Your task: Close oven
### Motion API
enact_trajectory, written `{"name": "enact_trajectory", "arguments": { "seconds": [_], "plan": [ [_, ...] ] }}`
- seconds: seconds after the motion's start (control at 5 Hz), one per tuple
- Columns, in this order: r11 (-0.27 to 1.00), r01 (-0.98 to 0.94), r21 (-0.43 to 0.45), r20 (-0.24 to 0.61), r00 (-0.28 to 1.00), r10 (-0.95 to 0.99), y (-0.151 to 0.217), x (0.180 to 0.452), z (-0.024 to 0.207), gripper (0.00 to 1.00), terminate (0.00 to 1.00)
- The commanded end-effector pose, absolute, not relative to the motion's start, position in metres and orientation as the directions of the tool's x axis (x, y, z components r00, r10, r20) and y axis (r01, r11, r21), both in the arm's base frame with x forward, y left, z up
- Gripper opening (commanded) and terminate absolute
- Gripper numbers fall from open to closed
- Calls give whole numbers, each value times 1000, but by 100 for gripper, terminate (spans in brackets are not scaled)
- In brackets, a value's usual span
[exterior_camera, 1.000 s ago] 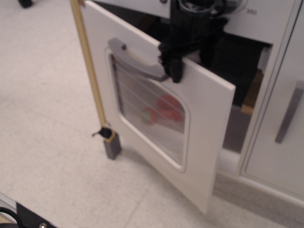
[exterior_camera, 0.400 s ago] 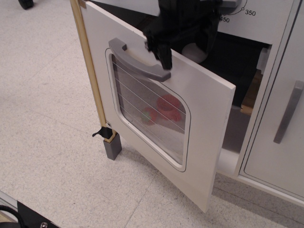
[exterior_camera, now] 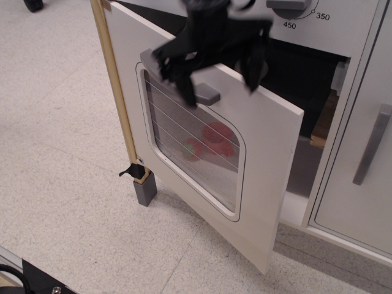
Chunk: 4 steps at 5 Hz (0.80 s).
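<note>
The oven is seen in the middle of the view, its white door swung well open toward the camera and hanging at an angle over the speckled floor. The dark interior is exposed behind the door's upper right edge. The rounded clear window is crossed by thin lines, and red and green shapes are seen through it; what they are cannot be told.

The black gripper is blurred and is held over the door's top edge, directly in front of the grey bar handle, most of which is covered by it. One finger hangs down over the handle and the window's upper rim; another is seen to the right, against the dark opening. The fingers are spread apart, with nothing clamped between them. Whether the handle is touched cannot be told.

A wooden upright with a grey foot stands just beside the door's left edge. To the right, a plain white cabinet door with a slim grey handle is shut. A knob and the printed marks 450 and 350 are noted on the panel above.
</note>
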<state>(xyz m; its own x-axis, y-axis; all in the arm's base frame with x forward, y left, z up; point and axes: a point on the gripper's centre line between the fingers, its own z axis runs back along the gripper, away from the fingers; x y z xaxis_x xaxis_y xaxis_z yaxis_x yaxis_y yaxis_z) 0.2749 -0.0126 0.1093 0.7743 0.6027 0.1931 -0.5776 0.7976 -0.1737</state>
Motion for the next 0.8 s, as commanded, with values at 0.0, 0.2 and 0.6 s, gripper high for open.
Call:
{"name": "enact_trajectory", "arguments": {
  "seconds": [0.0, 0.2, 0.6],
  "plan": [
    [957, -285, -52, 280, 916, 288, 16, 266, 58, 100, 0],
    [974, -223, -30, 307, 926, 221, 7, 284, 24, 100, 0],
    [989, -124, -74, 372, 917, 143, -28, 310, 11, 100, 0]
  ]
}}
